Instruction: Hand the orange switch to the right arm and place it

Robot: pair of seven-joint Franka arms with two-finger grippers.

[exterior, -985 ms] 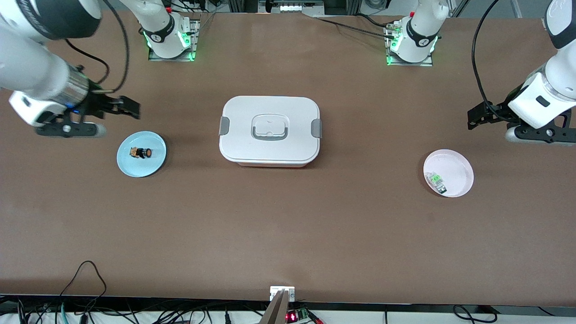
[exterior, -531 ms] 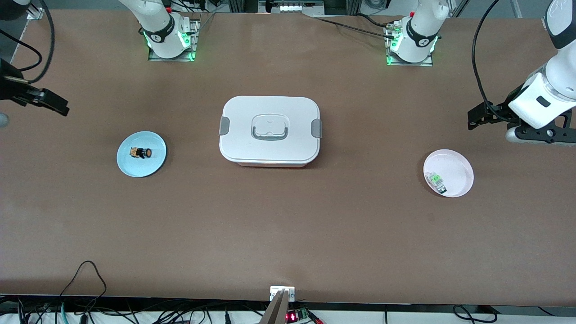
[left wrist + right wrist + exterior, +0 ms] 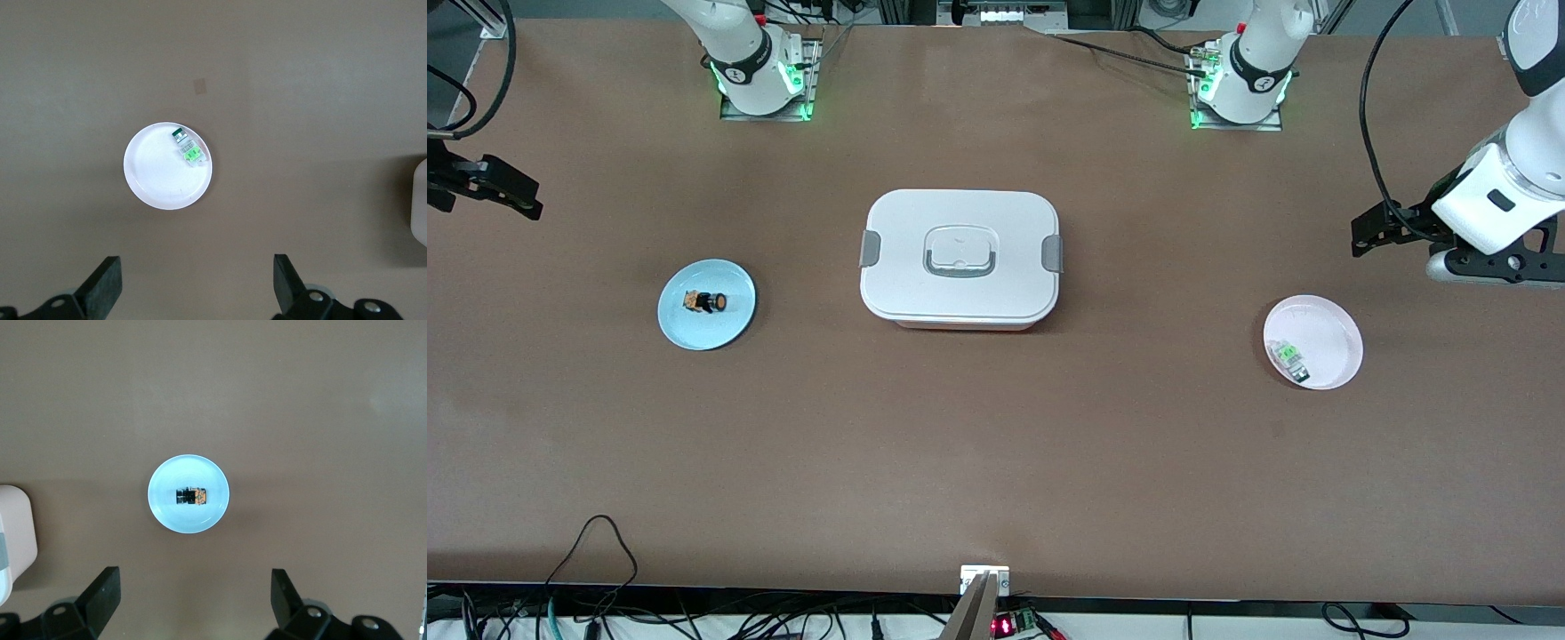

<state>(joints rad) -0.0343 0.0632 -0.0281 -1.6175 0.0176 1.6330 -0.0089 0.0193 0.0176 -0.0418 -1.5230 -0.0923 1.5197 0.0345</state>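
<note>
A: Where are the grippers sitting?
B: The right gripper (image 3: 494,187) is hanging over the table's (image 3: 996,444) edge at the right arm's end, jaws spread, gripping nothing. The left gripper (image 3: 1374,233) is hovering at the left arm's end, spread and empty too.
A: And the switch (image 3: 705,302)?
B: It is lying flat on the blue plate (image 3: 734,324), well apart from both grippers, long axis running along the table's length, orange end toward the right arm's end.
A: The rest?
B: A white box (image 3: 960,258) is sitting mid-table; a pink plate (image 3: 1334,333) is carrying a green part (image 3: 1288,356).
</note>
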